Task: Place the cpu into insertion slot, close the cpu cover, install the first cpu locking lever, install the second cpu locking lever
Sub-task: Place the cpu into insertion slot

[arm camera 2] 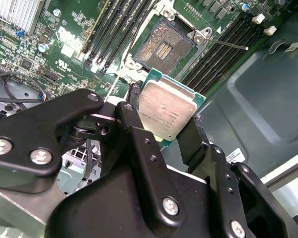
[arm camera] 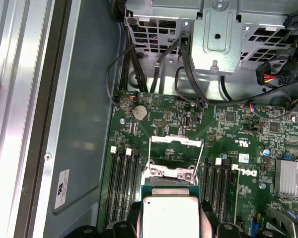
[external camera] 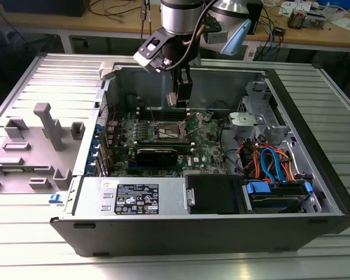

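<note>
The gripper (arm camera 2: pixel 165 130) is clamped on the cpu (arm camera 2: pixel 168 106) by 2 opposite edges — light, stiff, likely fragile underneath; edges look the right hold; it hangs near the open insertion slot (arm camera 2: pixel 161 49).

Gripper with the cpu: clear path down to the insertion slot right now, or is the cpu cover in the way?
Probably yes. The gripper holds the cpu above the board, short of the insertion slot, whose dark centre lies bare. In the first wrist view the cpu cover looks swung up off it.
</note>
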`<move>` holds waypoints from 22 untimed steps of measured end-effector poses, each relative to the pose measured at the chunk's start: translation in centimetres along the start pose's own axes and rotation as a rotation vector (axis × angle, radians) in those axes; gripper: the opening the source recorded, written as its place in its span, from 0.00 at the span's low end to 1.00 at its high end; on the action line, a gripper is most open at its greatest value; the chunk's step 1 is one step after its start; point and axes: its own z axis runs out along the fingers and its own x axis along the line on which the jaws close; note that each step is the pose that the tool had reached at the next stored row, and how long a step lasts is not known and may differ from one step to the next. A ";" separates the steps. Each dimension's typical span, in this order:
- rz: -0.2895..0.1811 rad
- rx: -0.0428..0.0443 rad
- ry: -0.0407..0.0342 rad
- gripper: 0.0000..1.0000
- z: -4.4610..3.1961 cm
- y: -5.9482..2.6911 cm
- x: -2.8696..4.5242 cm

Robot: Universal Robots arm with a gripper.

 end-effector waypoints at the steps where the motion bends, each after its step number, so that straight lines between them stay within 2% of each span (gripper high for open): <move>1: 0.000 0.0000 -0.0001 0.55 0.00 0.00 0.00; 9: 0.011 -0.0003 -0.0006 0.55 0.05 -0.03 0.00; 16: 0.084 -0.0018 -0.0051 0.55 0.22 -0.04 0.00; 22: 0.089 -0.0020 -0.0053 0.55 0.23 -0.04 0.00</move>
